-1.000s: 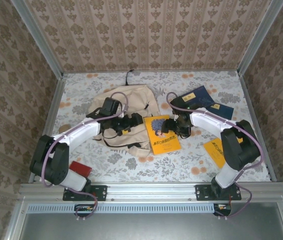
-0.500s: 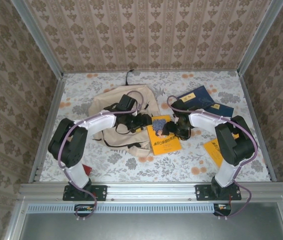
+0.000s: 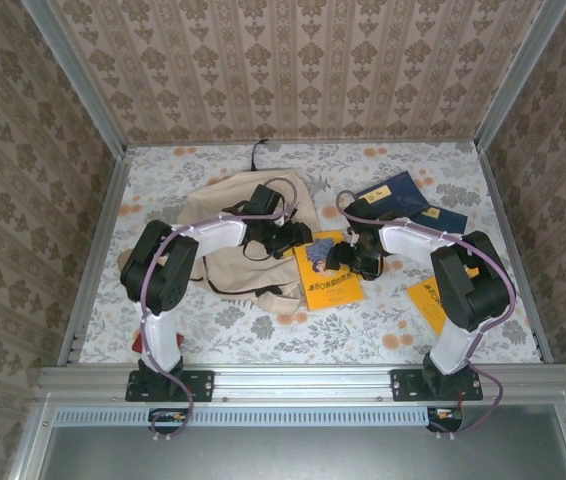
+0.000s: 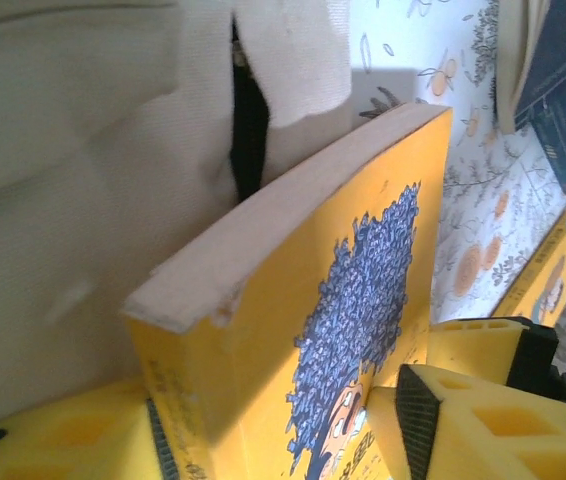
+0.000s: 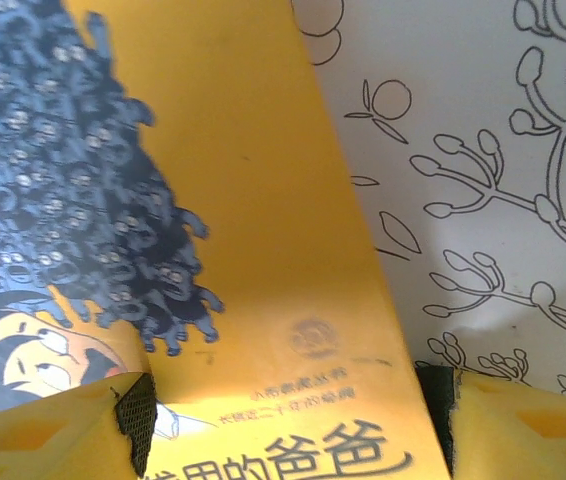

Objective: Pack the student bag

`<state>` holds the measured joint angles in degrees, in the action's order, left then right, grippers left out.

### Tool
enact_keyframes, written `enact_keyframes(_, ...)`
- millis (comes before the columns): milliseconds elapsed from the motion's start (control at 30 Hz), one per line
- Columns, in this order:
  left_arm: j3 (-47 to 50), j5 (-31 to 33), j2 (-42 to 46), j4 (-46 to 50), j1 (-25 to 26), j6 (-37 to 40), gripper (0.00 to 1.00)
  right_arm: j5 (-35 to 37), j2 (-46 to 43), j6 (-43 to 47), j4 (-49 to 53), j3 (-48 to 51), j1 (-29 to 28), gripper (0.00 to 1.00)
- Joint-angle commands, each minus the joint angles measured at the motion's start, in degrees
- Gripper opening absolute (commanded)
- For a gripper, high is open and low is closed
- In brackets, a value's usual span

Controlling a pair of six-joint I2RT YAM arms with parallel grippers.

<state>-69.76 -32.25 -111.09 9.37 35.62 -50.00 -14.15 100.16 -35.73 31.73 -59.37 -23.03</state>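
Note:
The student bag (image 3: 225, 255) is a beige fabric backpack lying left of centre, and its dark zipper slit (image 4: 249, 130) gapes just behind a thick yellow book (image 3: 329, 278). This book (image 4: 343, 330) is tilted up at its bag-side end. My left gripper (image 3: 297, 238) is closing on that end, one pad on the spine and the other on the cover. At the book's right edge my right gripper (image 3: 340, 256) is mostly open over it (image 5: 293, 300). There, one finger (image 5: 113, 425) lies over the cover and the other finger (image 5: 483, 425) sits at the edge.
Two dark blue books (image 3: 405, 203) lie at the back right, also seen in the left wrist view (image 4: 563, 90). Another yellow book (image 3: 429, 303) lies partly under the right arm. A red object (image 3: 139, 345) sits by the left arm's base. Metal rails edge the floral tablecloth.
My left gripper swung right from above the bag to the yellow book and is closing on its bag-side end, which now stands tilted up. The right gripper stayed at the book's right edge.

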Motion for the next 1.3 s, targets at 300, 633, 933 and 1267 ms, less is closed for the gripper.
enact_keyframes(300, -1.8, -2.9, 3.7, -0.4, 0.4, 3.2, 0.18, -3.6, -6.1, 2.1, -2.9, 2.6, 2.4, 0.75)
enact_keyframes(633, -0.4, 2.6, 16.2, 1.0, -0.9, 2.6, 0.0, -7.1, -24.4, -2.5, -5.5, 7.4, 4.4, 0.9)
enact_keyframes(933, 3.8, 8.4, 30.8, -4.8, -5.2, -10.3, 0.0, -13.7, -39.0, -18.8, -22.2, 15.3, 4.8, 1.0)
enact_keyframes(1267, 6.9, 13.6, 37.9, -12.0, -7.9, -23.3, 0.0, -21.6, -30.6, -46.6, -57.1, 21.3, 4.4, 1.0)
